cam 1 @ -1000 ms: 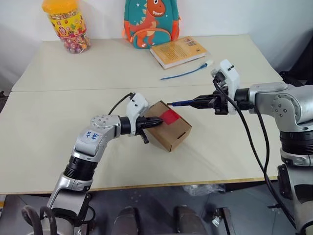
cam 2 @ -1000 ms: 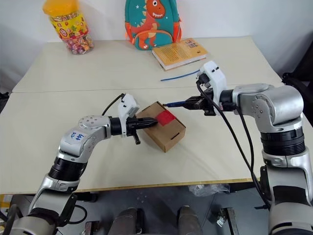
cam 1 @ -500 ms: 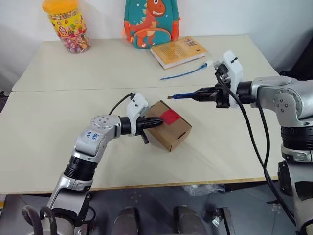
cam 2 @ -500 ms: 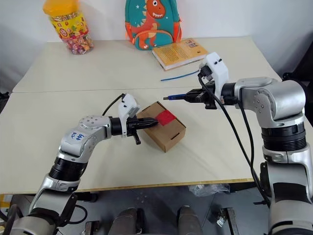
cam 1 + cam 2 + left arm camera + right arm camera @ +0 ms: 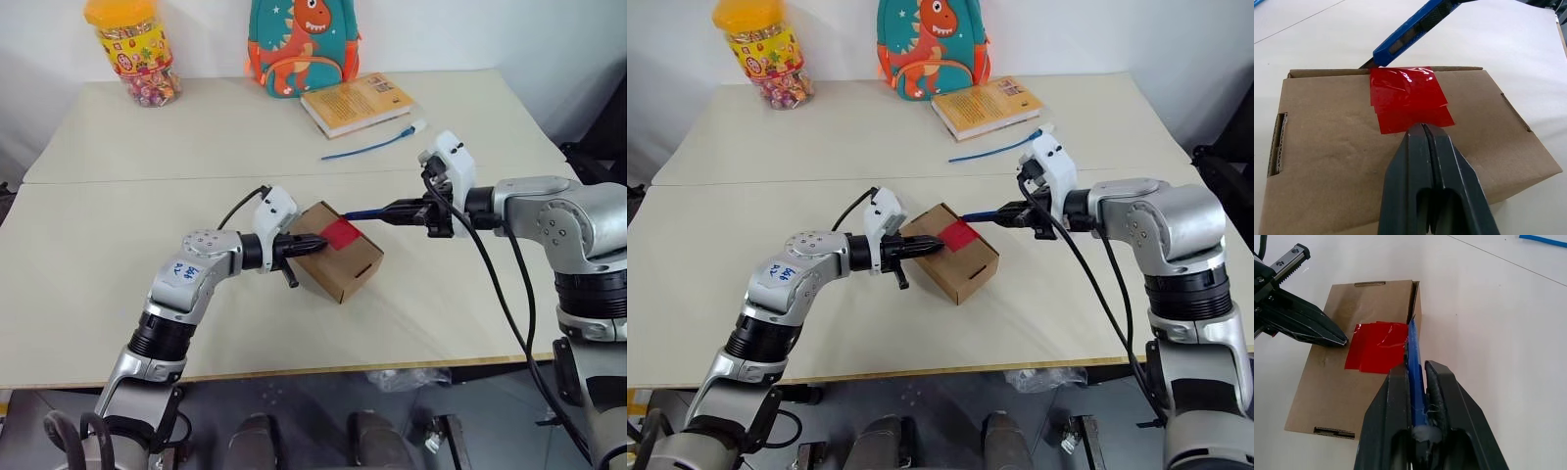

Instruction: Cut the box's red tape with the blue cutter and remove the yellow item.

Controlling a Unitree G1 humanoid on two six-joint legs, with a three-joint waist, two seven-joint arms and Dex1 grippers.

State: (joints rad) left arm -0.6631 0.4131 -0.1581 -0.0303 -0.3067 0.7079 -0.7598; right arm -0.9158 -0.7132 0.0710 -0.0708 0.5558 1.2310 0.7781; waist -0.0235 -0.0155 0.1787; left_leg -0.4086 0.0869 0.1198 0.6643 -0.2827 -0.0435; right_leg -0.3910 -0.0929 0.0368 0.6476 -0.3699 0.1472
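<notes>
- Right gripper point(image 5: 423, 211) has dropped from its raised spot of half a second ago, and the blue cutter point(image 5: 366, 211) has come down with it, tip now at the far edge of the red tape point(image 5: 341, 233).
- Left gripper point(image 5: 302, 247) and the box point(image 5: 338, 258) sit where they were a second ago.
- Right gripper: fingers clamped on the rear of the cutter, blade end pointing at the box.
- Left gripper: fully closed, holding nothing, its tip resting on the box top right at the near edge of the tape, apparently pinning the box down.
- Left wrist view: cutter tip meets the box's top edge where the tape wraps over. Tape looks whole, slightly wrinkled, no slit that I can see.
- Progress: cutter picked up and lined up with the tape; the cut looks barely started, if at all. Flaps closed.
- Left to do: slice the tape, open the flaps, pull out the yellow item, which presumably sits inside the closed box.
- Bench point(image 5: 118, 255): pale cream top with a seam running across it behind the box; box sits near the middle of the front half.
- Back of bench: candy jar point(image 5: 133, 51) with a yellow lid, dinosaur backpack point(image 5: 302, 44) against the white wall, a book point(image 5: 357, 103), a thin blue cable point(image 5: 372, 145) with a white plug, all well apart from the box.
</notes>
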